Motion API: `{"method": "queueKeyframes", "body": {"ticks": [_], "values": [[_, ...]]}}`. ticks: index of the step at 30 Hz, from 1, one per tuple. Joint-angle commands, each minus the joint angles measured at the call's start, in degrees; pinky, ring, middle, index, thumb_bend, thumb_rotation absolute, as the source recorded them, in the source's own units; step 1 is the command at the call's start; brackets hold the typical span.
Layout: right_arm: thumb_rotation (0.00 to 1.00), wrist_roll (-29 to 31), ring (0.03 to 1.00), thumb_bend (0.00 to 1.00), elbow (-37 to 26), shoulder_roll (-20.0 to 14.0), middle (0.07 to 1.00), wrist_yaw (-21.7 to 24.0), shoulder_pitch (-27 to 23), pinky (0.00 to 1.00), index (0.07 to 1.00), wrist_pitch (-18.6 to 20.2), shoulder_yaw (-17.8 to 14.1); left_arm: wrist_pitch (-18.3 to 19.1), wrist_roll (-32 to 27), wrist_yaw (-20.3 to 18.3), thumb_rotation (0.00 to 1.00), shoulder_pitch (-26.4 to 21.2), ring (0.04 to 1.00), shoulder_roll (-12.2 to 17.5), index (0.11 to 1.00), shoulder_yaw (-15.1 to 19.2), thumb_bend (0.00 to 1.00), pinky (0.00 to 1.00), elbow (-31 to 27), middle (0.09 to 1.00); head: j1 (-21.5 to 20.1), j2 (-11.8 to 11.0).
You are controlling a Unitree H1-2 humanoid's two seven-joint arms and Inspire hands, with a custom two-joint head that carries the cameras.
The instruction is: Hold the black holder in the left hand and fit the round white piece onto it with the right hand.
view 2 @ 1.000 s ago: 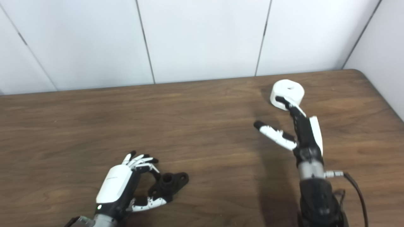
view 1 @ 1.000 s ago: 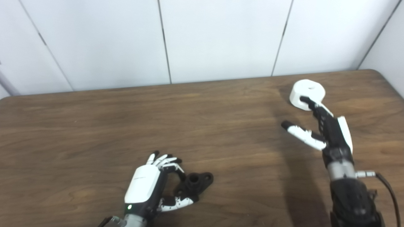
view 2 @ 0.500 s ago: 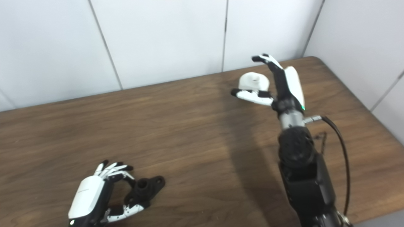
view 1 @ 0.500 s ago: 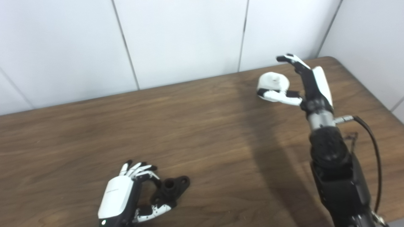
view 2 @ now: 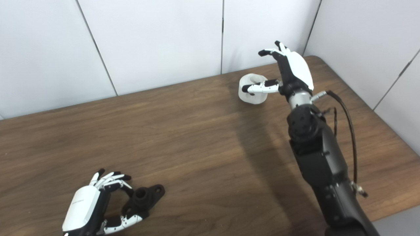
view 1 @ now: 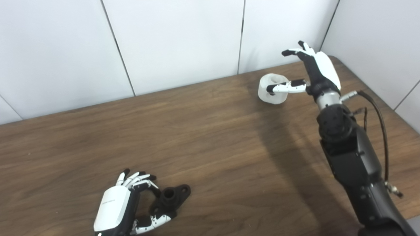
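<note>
The left robot hand (view 1: 126, 206) lies at the counter's near edge, fingers and thumb curled loosely round the matte black holder (view 1: 170, 197), which rests on the dark wood-grain counter (view 1: 203, 137). Bare boards stretch between it and the far right corner. There the right robot hand (view 1: 308, 70) is spread, thumb across the round white piece (view 1: 272, 88), below pale wall panels (view 1: 177, 39).

Holder (view 1: 170, 196) near-left on table (view 1: 210, 137); piece (view 1: 271, 89) seemingly far-right.

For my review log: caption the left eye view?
Right hand open around round white piece; left hand curled round black holder.
</note>
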Motion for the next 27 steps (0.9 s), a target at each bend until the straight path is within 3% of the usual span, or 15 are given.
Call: {"method": "queueKeyframes", "body": {"ticks": [1,12,27], "values": [[0.26,-2.7,1.0,0.93,0.6,-2.7,1.0,1.9,-3.4,1.0,0.789,0.0,-0.2,0.1,0.3,-0.4,0.04,-0.2,0.846,0.8,0.485,0.6,0.52,0.98,-0.8,0.758,0.0,0.0],[0.28,-10.7,1.0,0.99,10.0,-4.9,1.0,10.3,-9.1,1.0,0.809,0.0,1.1,0.1,0.2,-0.6,0.04,0.0,0.851,0.5,0.485,0.7,0.52,0.98,-0.9,0.76,0.2,0.0],[0.3,-13.8,1.0,0.97,16.0,-4.3,1.0,12.9,-11.8,1.0,0.808,0.0,1.7,0.2,0.5,-0.4,0.04,0.2,0.847,0.4,0.485,0.8,0.52,0.97,-1.0,0.759,0.2,-0.1]]}}
